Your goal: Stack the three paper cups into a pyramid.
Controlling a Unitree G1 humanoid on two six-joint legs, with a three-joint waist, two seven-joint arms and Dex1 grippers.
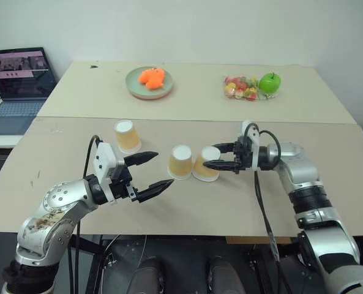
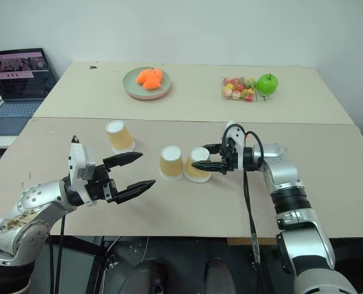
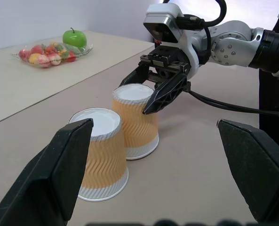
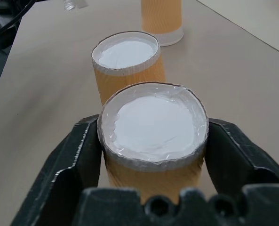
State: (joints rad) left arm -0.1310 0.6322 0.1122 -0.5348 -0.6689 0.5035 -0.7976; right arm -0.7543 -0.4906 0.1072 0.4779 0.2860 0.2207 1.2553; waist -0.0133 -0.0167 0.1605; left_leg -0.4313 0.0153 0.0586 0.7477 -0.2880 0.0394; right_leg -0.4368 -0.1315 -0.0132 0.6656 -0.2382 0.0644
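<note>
**Cups lining up as the base pair**

Left gripper [image 1: 150, 173] is hovering nearest the table's front edge, fingers spread wide and holding nothing. Just beyond it, two upside-down cups are standing side by side: the middle cup [image 1: 180, 162] and the right cup [image 1: 207, 163], apparently touching at the bottom. Right gripper [image 1: 221, 156] is straddling the right cup near its top, jaws parted beside the walls; whether they are gripping it I cannot tell. Third cup [image 1: 127, 135] is sitting farther back on the left, well apart. Withdrawing sideways without nudging the pair is probably wisest, keeping both level for the third cup.
</note>
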